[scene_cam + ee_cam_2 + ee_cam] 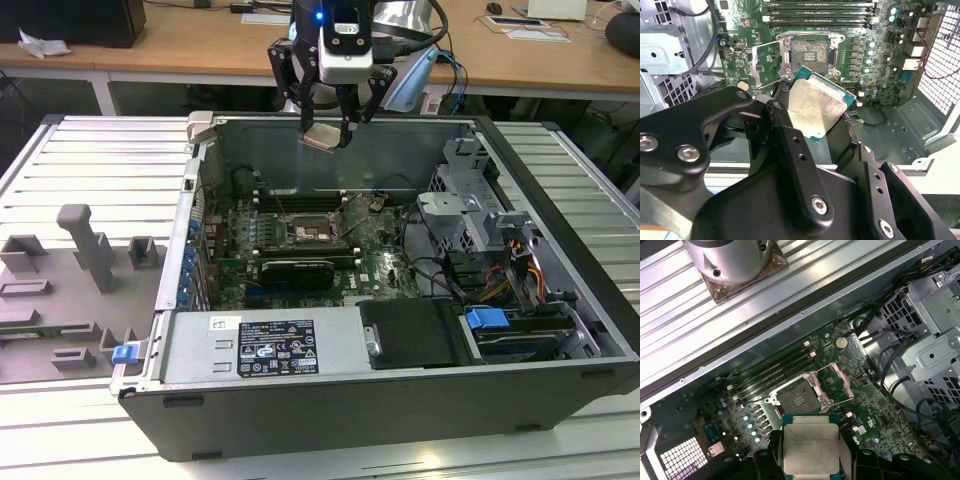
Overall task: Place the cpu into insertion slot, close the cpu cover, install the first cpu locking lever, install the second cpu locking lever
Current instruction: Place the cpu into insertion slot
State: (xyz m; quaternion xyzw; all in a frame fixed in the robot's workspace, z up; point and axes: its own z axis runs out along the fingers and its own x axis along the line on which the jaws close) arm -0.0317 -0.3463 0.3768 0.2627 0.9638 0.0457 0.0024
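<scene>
My gripper (pixel 327 132) hangs above the open computer case, shut on the cpu (pixel 322 137), a pale silver square chip held tilted between the black fingers. Both wrist views show the cpu (pixel 817 107) (pixel 811 447) clamped by its edges, well above the green board. The insertion slot (pixel 303 228) (pixel 810 52) (pixel 797 400) lies bare below, a dark centre in a silvery rim. The cpu cover (pixel 766 62) (pixel 842 382) stands swung open at one side of the slot.
Long memory slots (pixel 300 195) run behind the socket and a black card (pixel 300 268) lies in front of it. A drive cage with cables (pixel 470 210) fills the case at the exterior view's right, a power supply (pixel 260 345) the front. Grey fixtures (pixel 85 250) stand outside the case.
</scene>
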